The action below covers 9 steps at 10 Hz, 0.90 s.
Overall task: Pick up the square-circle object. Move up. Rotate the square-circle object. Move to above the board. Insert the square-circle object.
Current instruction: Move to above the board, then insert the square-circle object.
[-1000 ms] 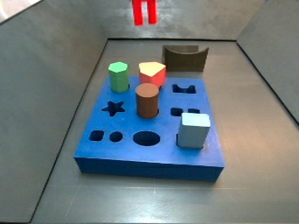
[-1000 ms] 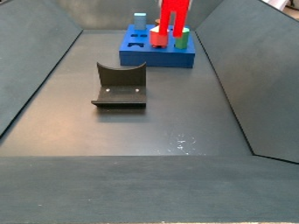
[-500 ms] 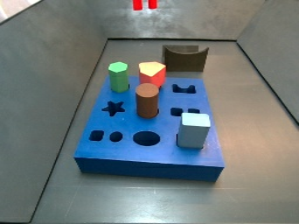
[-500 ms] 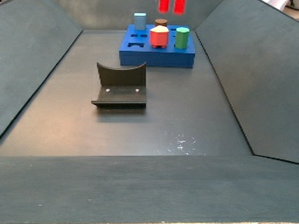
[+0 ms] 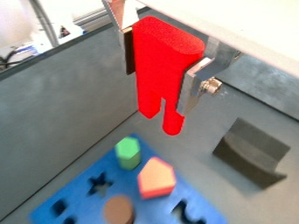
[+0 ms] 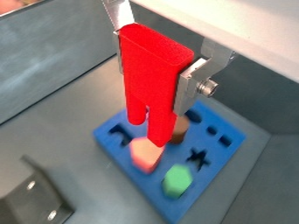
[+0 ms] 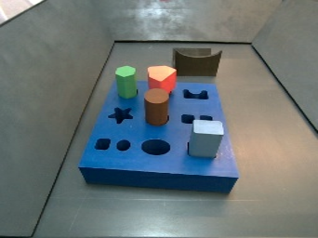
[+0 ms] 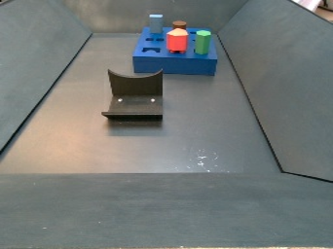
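The square-circle object [image 5: 162, 61] is a tall bright red peg hanging upright, its two prongs pointing down. My gripper [image 5: 163, 77] is shut on it, one silver finger on each side of its upper part; the grip also shows in the wrist view of the gripper [image 6: 156, 74] and the object [image 6: 149, 83]. Far below lies the blue board [image 5: 82, 197] with its dark cut-outs, seen as the board [image 6: 228, 136] too. Both side views show the board [image 7: 162, 172] [image 8: 182, 66], but neither the gripper nor the red peg is in them.
On the board stand a green peg [image 7: 125, 81], a short red peg with a pale top [image 7: 161, 77], a brown cylinder [image 7: 155, 106] and a pale blue block [image 7: 206, 138]. The dark fixture [image 8: 132, 93] stands on the grey floor beyond it. Sloped grey walls enclose the floor.
The gripper and red peg have risen out of the top of both side views; a second ago the peg's prongs still showed there. The board and its pieces have not moved.
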Available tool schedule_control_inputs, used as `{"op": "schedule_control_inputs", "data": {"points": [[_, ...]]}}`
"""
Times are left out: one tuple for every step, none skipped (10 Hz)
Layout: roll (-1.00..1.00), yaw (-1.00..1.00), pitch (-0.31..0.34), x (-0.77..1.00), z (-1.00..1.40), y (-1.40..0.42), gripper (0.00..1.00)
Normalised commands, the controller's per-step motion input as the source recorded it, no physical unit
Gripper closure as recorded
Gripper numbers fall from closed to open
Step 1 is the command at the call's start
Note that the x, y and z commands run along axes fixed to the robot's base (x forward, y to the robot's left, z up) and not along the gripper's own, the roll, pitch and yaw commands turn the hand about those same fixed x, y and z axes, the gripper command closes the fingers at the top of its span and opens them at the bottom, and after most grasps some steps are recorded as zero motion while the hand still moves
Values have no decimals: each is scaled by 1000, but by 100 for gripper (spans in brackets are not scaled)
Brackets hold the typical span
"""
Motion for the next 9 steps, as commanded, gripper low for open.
{"op": "schedule_control_inputs", "data": {"points": [[7, 9, 126, 187, 362, -1000, 100], [25, 6, 134, 168, 235, -635, 100], [35, 9, 134, 151, 167, -451, 100], [51, 11, 118, 117, 83, -238, 100], [61, 6, 107, 99, 66, -183, 100], [97, 0, 0, -74, -160, 0, 100], [0, 0, -11, 0, 0, 0, 100], [-27, 20, -103, -57, -317, -109, 100], [27, -40, -26, -143, -1000, -726, 100]]}}
